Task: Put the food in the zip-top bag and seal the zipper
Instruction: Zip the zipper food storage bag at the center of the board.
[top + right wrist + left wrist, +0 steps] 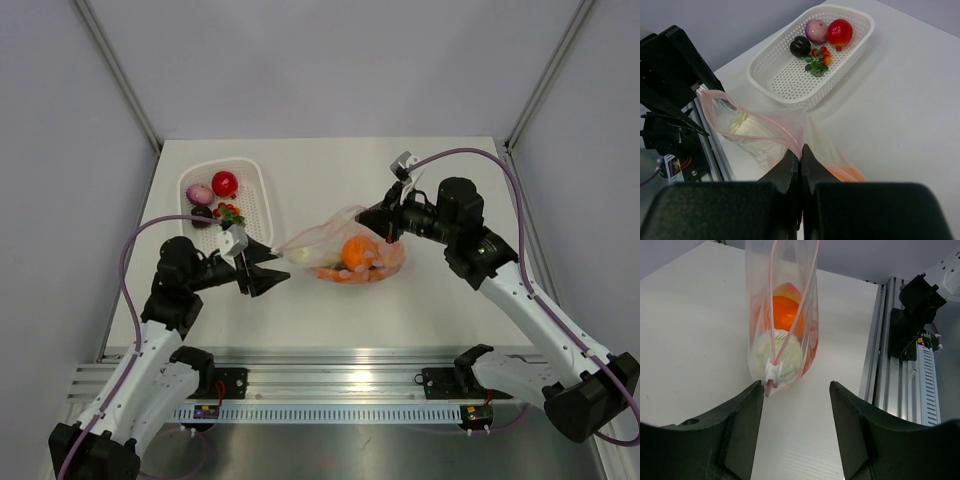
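The clear zip-top bag (345,250) hangs above mid-table from my right gripper with an orange (357,250), other orange-pink food and a pale celery end (300,257) inside. My right gripper (377,224) is shut on the pink zipper strip (765,127) at the bag's right end (800,150). The mouth gapes, its two strips apart. My left gripper (275,272) is open and empty at the bag's left end. In the left wrist view (796,390) the white slider (774,371) sits just beyond my left fingertip (752,395). Tomato (225,183), purple onion (200,193) and dark eggplant (202,213) lie in the basket.
The white slotted basket (262,190) stands at the back left, also holding a small green-and-red piece (230,212). A metal rail (330,385) with the arm bases runs along the near edge. Grey walls enclose the table.
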Tool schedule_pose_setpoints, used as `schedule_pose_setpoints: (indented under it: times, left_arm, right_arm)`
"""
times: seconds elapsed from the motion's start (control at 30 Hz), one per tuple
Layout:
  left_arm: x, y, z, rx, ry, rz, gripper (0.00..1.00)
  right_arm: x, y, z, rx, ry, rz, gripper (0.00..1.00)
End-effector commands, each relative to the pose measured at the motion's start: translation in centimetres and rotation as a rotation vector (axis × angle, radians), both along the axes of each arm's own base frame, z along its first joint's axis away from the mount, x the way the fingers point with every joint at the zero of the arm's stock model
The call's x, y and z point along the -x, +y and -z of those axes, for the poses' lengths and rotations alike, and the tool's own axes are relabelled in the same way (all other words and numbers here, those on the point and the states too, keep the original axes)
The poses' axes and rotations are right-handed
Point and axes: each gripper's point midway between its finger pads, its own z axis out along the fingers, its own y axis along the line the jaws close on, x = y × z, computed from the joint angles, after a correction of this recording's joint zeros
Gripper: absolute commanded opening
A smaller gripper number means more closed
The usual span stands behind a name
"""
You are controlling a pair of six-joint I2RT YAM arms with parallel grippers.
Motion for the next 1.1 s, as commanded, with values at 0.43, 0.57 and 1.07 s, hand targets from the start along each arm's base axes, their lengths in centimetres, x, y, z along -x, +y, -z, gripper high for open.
schedule_pose_setpoints:
  times: [0.43,0.57,1.07]
  left_arm:
    - [-1.3,-0.5,-2.9,0.126,-0.032,-0.022,0.4]
    - [-1.6,-0.5,-2.6,0.125,-0.015,-0.028,0.29]
    - [-2.1,-0.1,-2.1,0.132,0.004,-0.085,0.36]
  right_arm:
    - [0.3,0.2,-5.8,-0.118,-0.13,-0.029,0.0]
    - [0.3,0.2,-5.8,-0.119,-0.128,-0.029,0.0]
    - [-0.4,-0.2,-5.3,-0.114,-0.117,0.009,0.0]
